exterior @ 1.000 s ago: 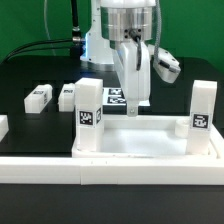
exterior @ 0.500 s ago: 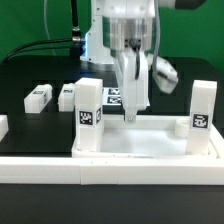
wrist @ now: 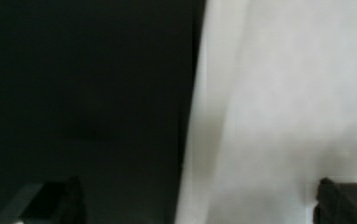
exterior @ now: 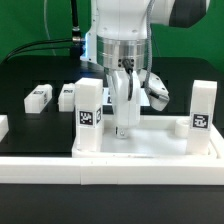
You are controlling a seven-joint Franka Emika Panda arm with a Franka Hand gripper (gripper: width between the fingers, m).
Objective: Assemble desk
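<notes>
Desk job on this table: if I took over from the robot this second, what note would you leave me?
Gripper: open, empty, hanging low over the tabletop.
Done: left upright leg and right upright leg stand at the tabletop's ends in the exterior view; how firmly seated, cannot tell.
Two loose legs lie on the black table behind, at the exterior view's left.
Left: pick up and fit those two.
</notes>
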